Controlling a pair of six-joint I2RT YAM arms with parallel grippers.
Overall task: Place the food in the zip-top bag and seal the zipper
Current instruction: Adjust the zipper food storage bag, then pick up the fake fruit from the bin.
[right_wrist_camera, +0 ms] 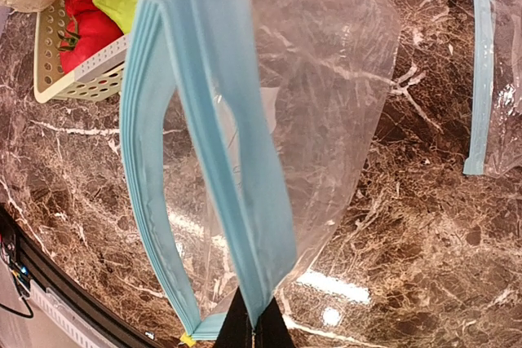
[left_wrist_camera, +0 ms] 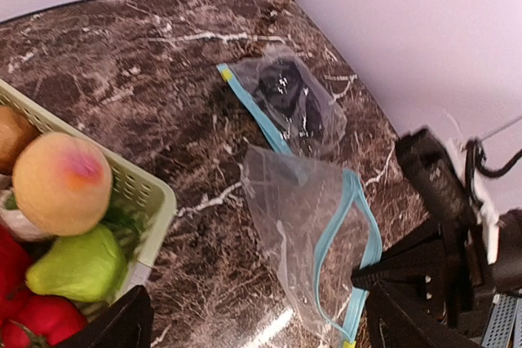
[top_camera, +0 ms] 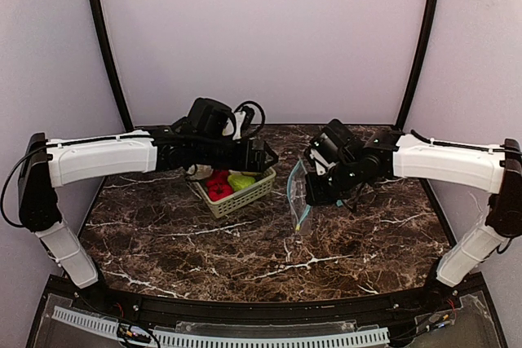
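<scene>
Marble-patterned dark brown table (top_camera: pixel 245 242) carries everything. Over it the left gripper (left_wrist_camera: pixel 257 325) hangs by the pale green perforated plastic basket (left_wrist_camera: pixel 147 193), its jaws spread wide with nothing between them. The right gripper (right_wrist_camera: pixel 254 328) is pinched tight on the blue zipper strip of a clear zip-top plastic bag (right_wrist_camera: pixel 326 79), holding it up with its mouth gaping, just right of the basket. A second clear zip-top bag (left_wrist_camera: pixel 314 120) lies flat on the table beyond it, a dark purple eggplant (left_wrist_camera: pixel 281 91) inside. The round orange-yellow peach (left_wrist_camera: pixel 61 183), blurred, shows at the basket's top, above the small green fruit (left_wrist_camera: pixel 77 266) and red peppers (left_wrist_camera: pixel 24 315).
</scene>
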